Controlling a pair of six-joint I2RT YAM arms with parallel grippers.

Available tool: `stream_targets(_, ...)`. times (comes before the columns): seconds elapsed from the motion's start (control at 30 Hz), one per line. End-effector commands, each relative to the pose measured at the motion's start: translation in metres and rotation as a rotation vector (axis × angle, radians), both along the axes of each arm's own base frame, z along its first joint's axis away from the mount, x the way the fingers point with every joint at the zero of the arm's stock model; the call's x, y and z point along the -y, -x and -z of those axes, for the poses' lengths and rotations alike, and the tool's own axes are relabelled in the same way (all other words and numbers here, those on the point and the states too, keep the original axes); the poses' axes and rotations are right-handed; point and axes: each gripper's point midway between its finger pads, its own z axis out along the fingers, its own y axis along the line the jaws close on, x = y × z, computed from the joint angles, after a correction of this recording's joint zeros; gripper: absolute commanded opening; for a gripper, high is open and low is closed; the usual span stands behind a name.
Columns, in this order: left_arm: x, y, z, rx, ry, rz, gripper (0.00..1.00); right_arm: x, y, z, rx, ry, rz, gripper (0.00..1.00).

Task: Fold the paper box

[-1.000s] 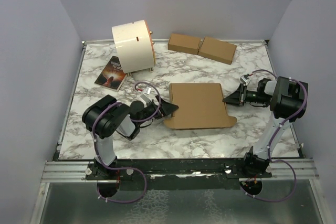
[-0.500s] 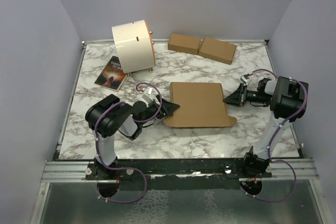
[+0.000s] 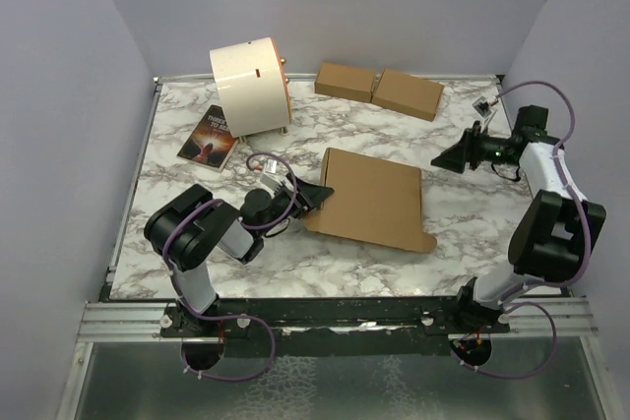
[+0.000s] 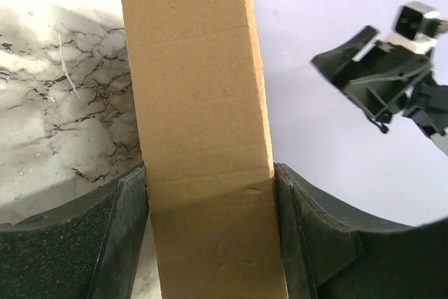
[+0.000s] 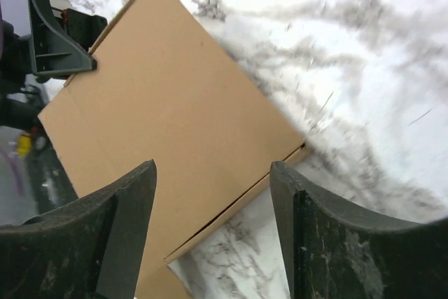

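White marble table [image 3: 472, 233], cream drum [image 3: 248, 86] at back left, book [image 3: 208, 137] near it, two small brown boxes [image 3: 378, 87] along the back, flat paper box [image 3: 372, 199] mid-table, left edge perhaps lifted

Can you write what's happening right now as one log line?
task: fold paper box | left gripper: fingers shut on box edge | right gripper: open, off box

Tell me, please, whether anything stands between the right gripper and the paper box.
Nothing visible does. The right gripper is open, just off the far right corner of the paper box, with only bare marble table between them. The left gripper is shut on the box's left edge.
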Motion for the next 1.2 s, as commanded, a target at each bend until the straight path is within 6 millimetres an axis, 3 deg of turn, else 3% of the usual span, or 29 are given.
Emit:
stream_targets(0.0,0.0,-0.008,-0.022,-0.007,0.083,-0.044,0.37,0.006,-0.006,-0.046,0.231,0.13,-0.04,0.68)
stream_targets(0.1,-0.002,-0.009,-0.024,-0.036,0.108,-0.061,0.34,-0.011,0.007,-0.068,0.319,0.151,-0.128,0.71)
stream_targets(0.27,-0.011,-0.013,-0.031,-0.084,0.116,-0.128,0.32,-0.062,0.032,-0.077,0.494,0.227,-0.296,0.76)
stream_targets(0.47,-0.031,-0.019,-0.026,-0.208,0.07,-0.27,0.32,-0.113,0.061,-0.099,0.811,0.281,-0.438,0.98)
stream_targets(0.57,-0.04,-0.021,-0.03,-0.242,0.086,-0.324,0.32,-0.145,0.075,-0.104,0.913,0.33,-0.523,1.0)
stream_targets(0.67,-0.039,-0.024,-0.028,-0.299,0.071,-0.342,0.32,-0.167,0.08,-0.097,0.953,0.394,-0.57,1.0)
stream_targets(0.83,-0.033,-0.026,-0.026,-0.373,0.082,-0.338,0.33,-0.19,0.085,-0.068,1.027,0.537,-0.612,1.0)
stream_targets(1.03,-0.04,-0.026,-0.029,-0.407,0.098,-0.381,0.33,-0.198,0.088,-0.029,1.111,0.687,-0.618,1.0)
stream_targets(1.17,-0.042,-0.027,-0.033,-0.413,0.101,-0.399,0.33,-0.202,0.087,-0.016,1.17,0.756,-0.594,1.0)
